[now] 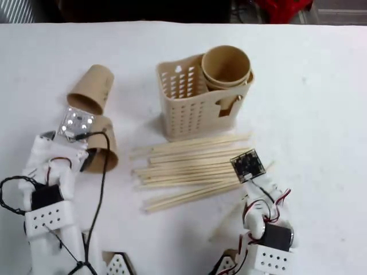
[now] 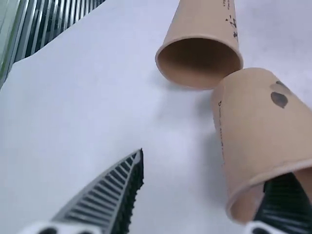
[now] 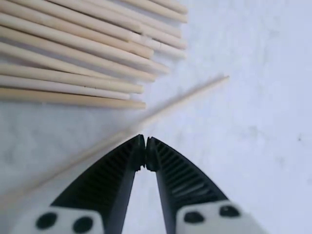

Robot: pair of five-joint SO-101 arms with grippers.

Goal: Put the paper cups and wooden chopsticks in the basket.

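Two brown paper cups lie on their sides at the table's left, the far cup (image 1: 92, 87) (image 2: 200, 46) and the near cup (image 1: 104, 150) (image 2: 261, 141). My left gripper (image 2: 210, 168) is open at the near cup's mouth, with one finger (image 2: 284, 202) inside the rim and the other finger (image 2: 113, 192) out over bare table. Wooden chopsticks (image 1: 192, 165) (image 3: 78, 53) lie in a pile in front of the beige basket (image 1: 189, 112), which holds stacked cups (image 1: 226, 67). My right gripper (image 3: 145, 142) is shut, its tips just over a lone chopstick (image 3: 190, 97) (image 1: 232, 216) lying apart from the pile.
The white table (image 1: 315, 103) has free room to the right of the basket and behind it. Cables (image 1: 98, 195) trail from the left arm near the front edge.
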